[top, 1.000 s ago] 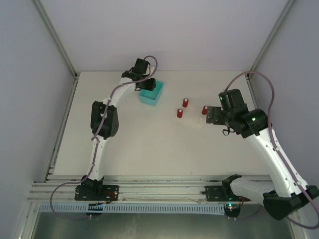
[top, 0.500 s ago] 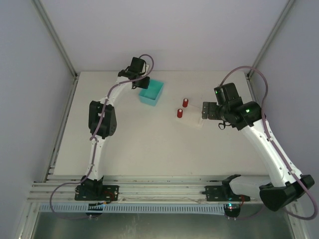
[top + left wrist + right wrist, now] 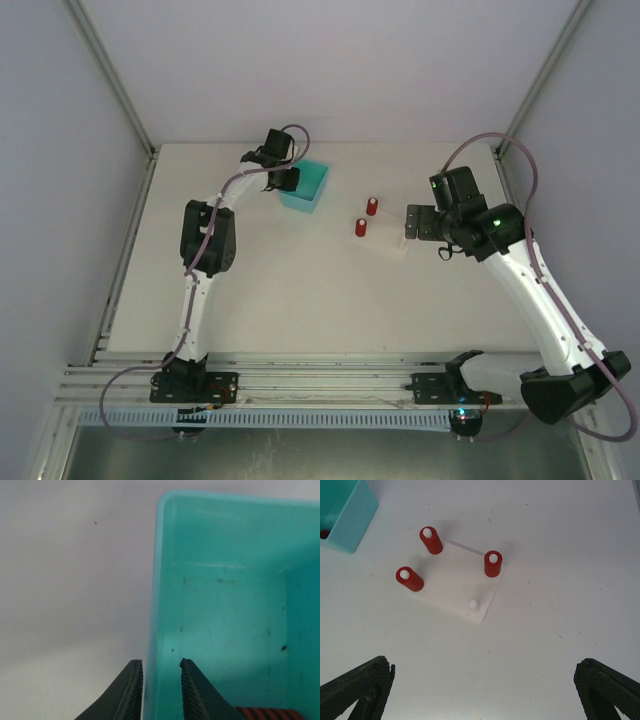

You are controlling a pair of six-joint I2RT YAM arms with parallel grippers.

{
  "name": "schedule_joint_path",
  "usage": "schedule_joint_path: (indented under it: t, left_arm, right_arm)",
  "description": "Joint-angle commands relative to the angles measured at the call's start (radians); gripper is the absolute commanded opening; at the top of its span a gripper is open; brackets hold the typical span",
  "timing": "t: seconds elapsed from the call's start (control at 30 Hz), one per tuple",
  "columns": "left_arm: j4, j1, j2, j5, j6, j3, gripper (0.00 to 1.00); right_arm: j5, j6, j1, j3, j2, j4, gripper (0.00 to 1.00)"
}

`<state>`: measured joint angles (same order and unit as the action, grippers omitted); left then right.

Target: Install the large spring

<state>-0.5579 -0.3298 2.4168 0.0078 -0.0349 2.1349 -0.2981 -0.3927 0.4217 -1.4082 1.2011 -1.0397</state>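
Observation:
My left gripper (image 3: 284, 180) (image 3: 161, 662) straddles the left wall of the teal bin (image 3: 308, 186) (image 3: 225, 605), one finger outside and one inside, closing on that wall. A red ribbed spring (image 3: 265, 713) lies inside the bin at the view's bottom edge; its size cannot be judged. The white plate (image 3: 452, 582) (image 3: 385, 243) carries three red springs on pegs (image 3: 431, 540) (image 3: 410, 579) (image 3: 493, 563) and one bare white peg (image 3: 474, 605). My right gripper (image 3: 412, 222) (image 3: 480, 695) hangs wide open above the table just near of the plate, holding nothing.
In the top view the right gripper hides the plate's right part. The teal bin's corner (image 3: 345, 515) shows at the upper left of the right wrist view. Grey walls and a metal frame (image 3: 120, 100) ring the table.
The left gripper shifted from over the bin to its left wall and its jaws narrowed. The right arm swung left earlier, covering the third spring in the top view, then held still.

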Motion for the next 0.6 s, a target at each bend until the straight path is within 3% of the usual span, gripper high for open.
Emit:
schedule_joint_path:
  t: [0.0,0.13,0.23,0.37,0.57]
  left_arm:
    - [-0.008,0.004,-0.005,0.011,-0.052,-0.037,0.23]
    - [0.025,-0.007,-0.075,-0.007,-0.110,-0.138,0.13]
    - [0.058,-0.022,-0.134,-0.069,-0.173,-0.207,0.13]
    - [0.105,-0.030,-0.175,-0.080,-0.273,-0.266,0.01]
    - [0.088,-0.031,-0.175,-0.128,-0.480,-0.259,0.00]
  right_arm:
    - [-0.013,0.004,-0.002,-0.019,-0.004,0.002,0.99]
    - [-0.009,0.004,-0.001,-0.016,-0.002,0.003,0.99]
    - [-0.006,-0.001,-0.002,-0.009,-0.001,0.005,0.99]
    - [0.000,-0.003,-0.001,-0.002,0.000,0.015,0.99]
    - [0.003,0.005,-0.001,-0.005,0.002,0.015,0.99]
